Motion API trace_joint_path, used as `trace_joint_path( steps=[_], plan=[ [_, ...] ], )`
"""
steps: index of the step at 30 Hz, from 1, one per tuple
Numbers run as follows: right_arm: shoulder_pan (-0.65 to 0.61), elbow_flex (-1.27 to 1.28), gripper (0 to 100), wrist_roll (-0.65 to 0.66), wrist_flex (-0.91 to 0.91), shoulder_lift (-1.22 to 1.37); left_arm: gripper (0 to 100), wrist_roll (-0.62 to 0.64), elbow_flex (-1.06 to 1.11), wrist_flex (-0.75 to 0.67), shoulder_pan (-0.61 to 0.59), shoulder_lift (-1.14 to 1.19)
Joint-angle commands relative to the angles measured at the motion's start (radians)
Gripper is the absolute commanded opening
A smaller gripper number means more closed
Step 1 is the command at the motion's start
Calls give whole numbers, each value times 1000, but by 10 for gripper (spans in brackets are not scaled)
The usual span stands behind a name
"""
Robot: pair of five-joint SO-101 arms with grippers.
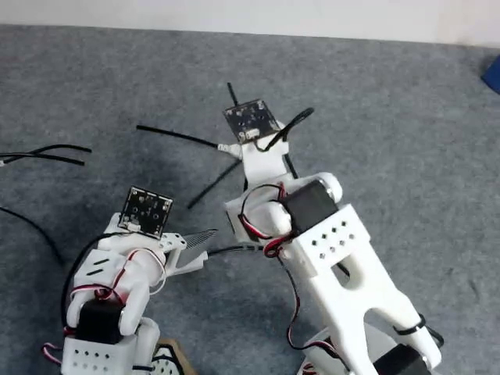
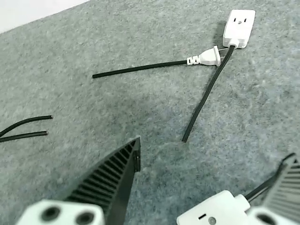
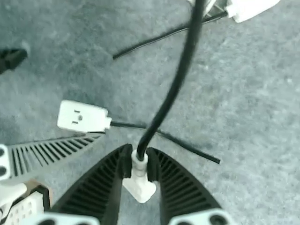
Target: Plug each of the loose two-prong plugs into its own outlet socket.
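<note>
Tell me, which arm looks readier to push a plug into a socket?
Right, probably: the right pincer is shut on a plug, with a socket lying close by. The left pincer is open and holds nothing.

Rough matt felt-like mat (image 3: 243,93); smooth white plastic plug (image 3: 139,185) and socket (image 3: 82,117).
</note>
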Motion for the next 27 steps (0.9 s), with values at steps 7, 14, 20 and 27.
trace_joint_path(
  steps=[7,14,20,27],
  plan=[
    [67,209,5,-157,-446,-47,418,3,-116,34,15,-4],
    [-136,220,5,-199,-476,-47,418,9,-114,35,81,-2],
    [-168,120,5,-195,-340,-45,418,17,-12,-35,74,-2],
    [-162,-36,5,-146,-154,-35,418,17,33,-74,62,-2]
  ],
)
